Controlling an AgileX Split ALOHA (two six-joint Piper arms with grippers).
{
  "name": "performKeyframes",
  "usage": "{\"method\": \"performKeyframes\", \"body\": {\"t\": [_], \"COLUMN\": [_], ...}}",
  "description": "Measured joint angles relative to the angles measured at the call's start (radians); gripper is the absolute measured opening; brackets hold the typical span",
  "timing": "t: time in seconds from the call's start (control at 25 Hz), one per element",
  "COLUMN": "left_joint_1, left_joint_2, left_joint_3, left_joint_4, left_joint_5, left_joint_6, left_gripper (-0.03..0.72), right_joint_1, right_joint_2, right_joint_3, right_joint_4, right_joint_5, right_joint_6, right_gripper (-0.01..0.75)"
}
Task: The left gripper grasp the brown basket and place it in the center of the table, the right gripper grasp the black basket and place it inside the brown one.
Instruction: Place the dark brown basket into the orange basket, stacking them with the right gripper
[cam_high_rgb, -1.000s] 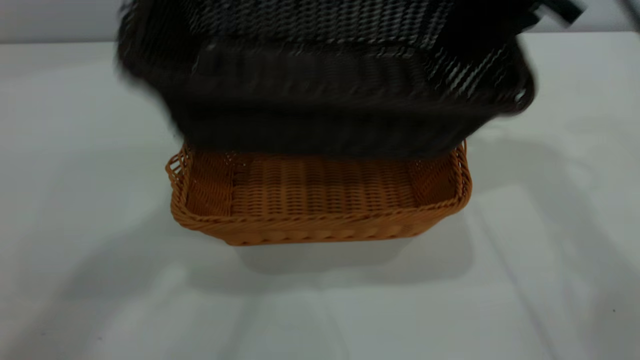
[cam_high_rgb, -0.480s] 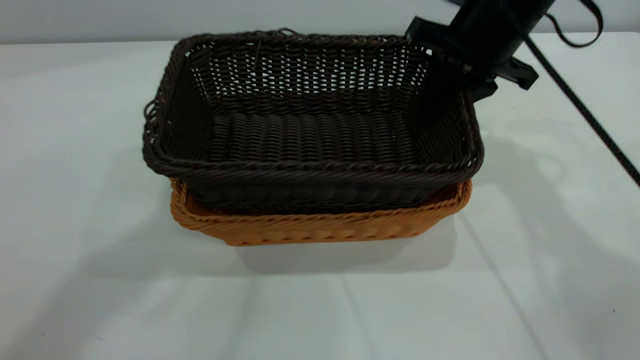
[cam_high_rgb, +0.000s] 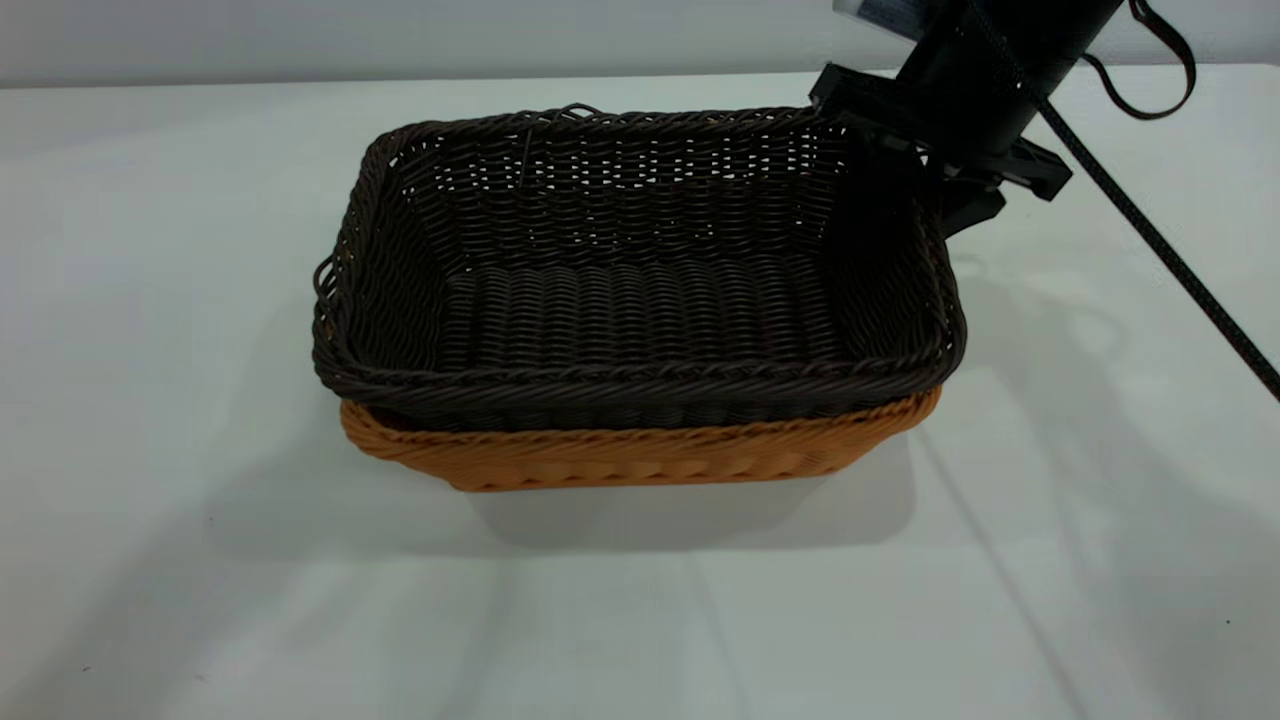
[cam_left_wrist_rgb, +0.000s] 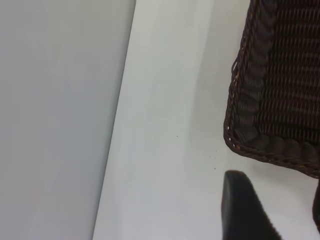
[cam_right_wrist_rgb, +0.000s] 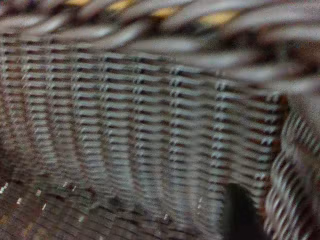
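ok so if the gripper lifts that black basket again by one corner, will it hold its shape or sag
The black basket probably holds its shape: its woven walls stand up unsupported. It looks light, since light shows through the open weave. Nested in the brown basket, it may drag that one along. The right gripper is at its far right corner.

Brown basket (cam_high_rgb: 640, 455) mostly hidden by black basket (cam_high_rgb: 640, 300); right tool (cam_high_rgb: 925, 195) tips hidden behind rim.
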Motion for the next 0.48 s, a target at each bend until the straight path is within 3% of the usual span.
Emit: {"method": "performKeyframes", "body": {"t": [0.24,0.48], "left_joint_1": [0.000,0.000], "left_joint_2": [0.000,0.000], "left_joint_3": [0.000,0.000], "left_joint_4": [-0.003,0.001], "left_joint_5": [0.001,0.048], "left_joint_6": [0.000,0.000], "left_gripper": [0.314,0.314], "right_joint_1": [0.000,0.000], "right_joint_2": [-0.041,-0.080], "right_joint_3": [-0.011,-0.147], "right_joint_4": [-0.030,-0.152], "right_joint_5": [0.063,0.268], "right_joint_6": [-0.087,-0.056], "right_gripper": [0.519,0.557]}}
